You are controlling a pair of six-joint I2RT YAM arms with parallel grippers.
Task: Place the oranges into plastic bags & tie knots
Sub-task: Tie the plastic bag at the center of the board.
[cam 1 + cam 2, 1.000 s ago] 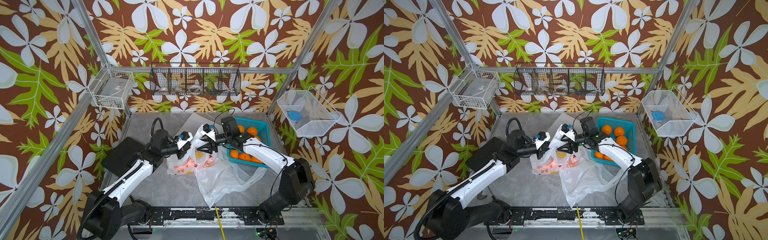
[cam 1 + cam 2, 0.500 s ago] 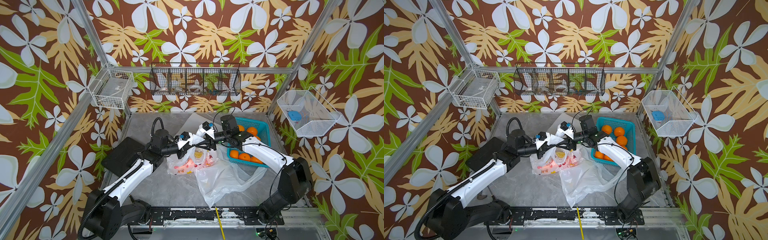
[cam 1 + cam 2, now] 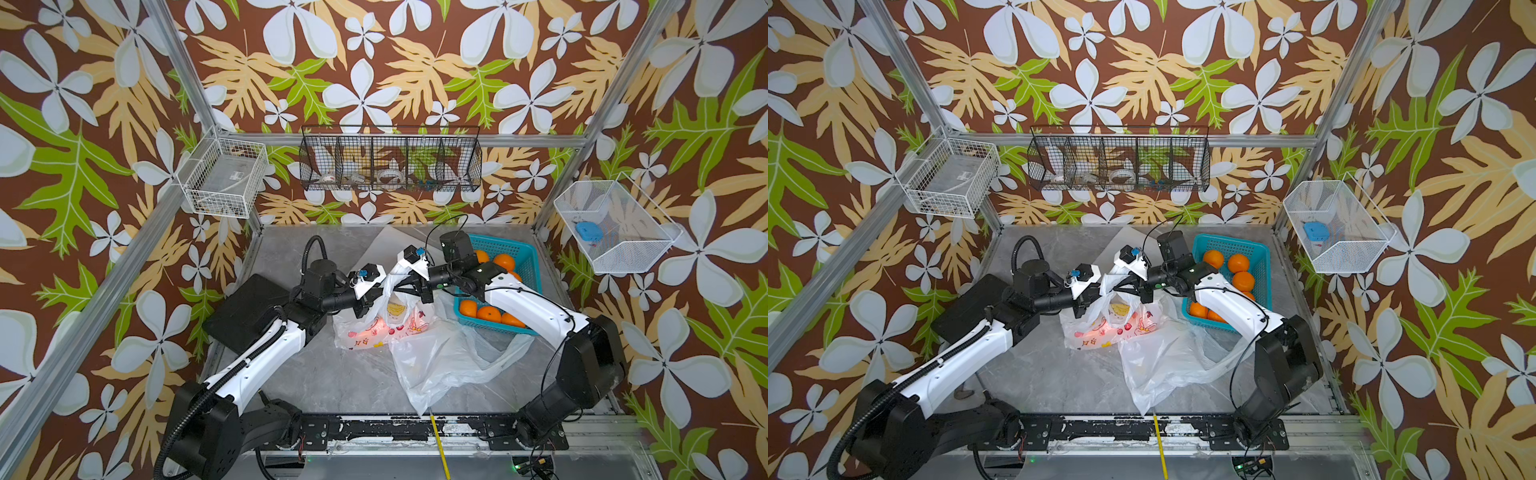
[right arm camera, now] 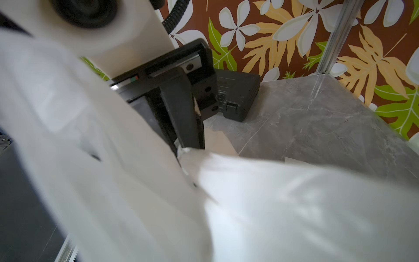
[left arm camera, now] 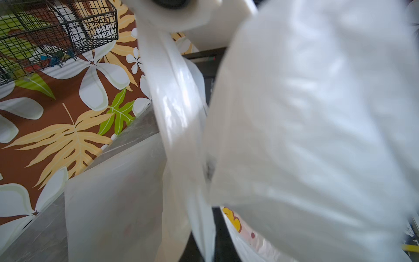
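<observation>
A crinkled white plastic bag [image 5: 317, 124] fills most of the frame, close and blurred. A twisted handle strip [image 5: 176, 108] runs up to a white housing [image 5: 181, 13]. A yellow cartoon print [image 5: 232, 219] shows low down. Behind are a flat translucent sheet [image 5: 113, 192] on the grey surface [image 5: 29, 240], floral wallpaper [image 5: 68, 136] and a black wire basket [image 5: 56, 29].

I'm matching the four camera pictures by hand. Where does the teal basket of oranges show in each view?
Top view: the teal basket sits on the table's far right side, by the wall.
Top view: the teal basket is in the same place, slightly further left in the picture.
Left wrist: not in it.
Right wrist: not in it.
Shared landmark: the grey tabletop, seen in all four.
</observation>
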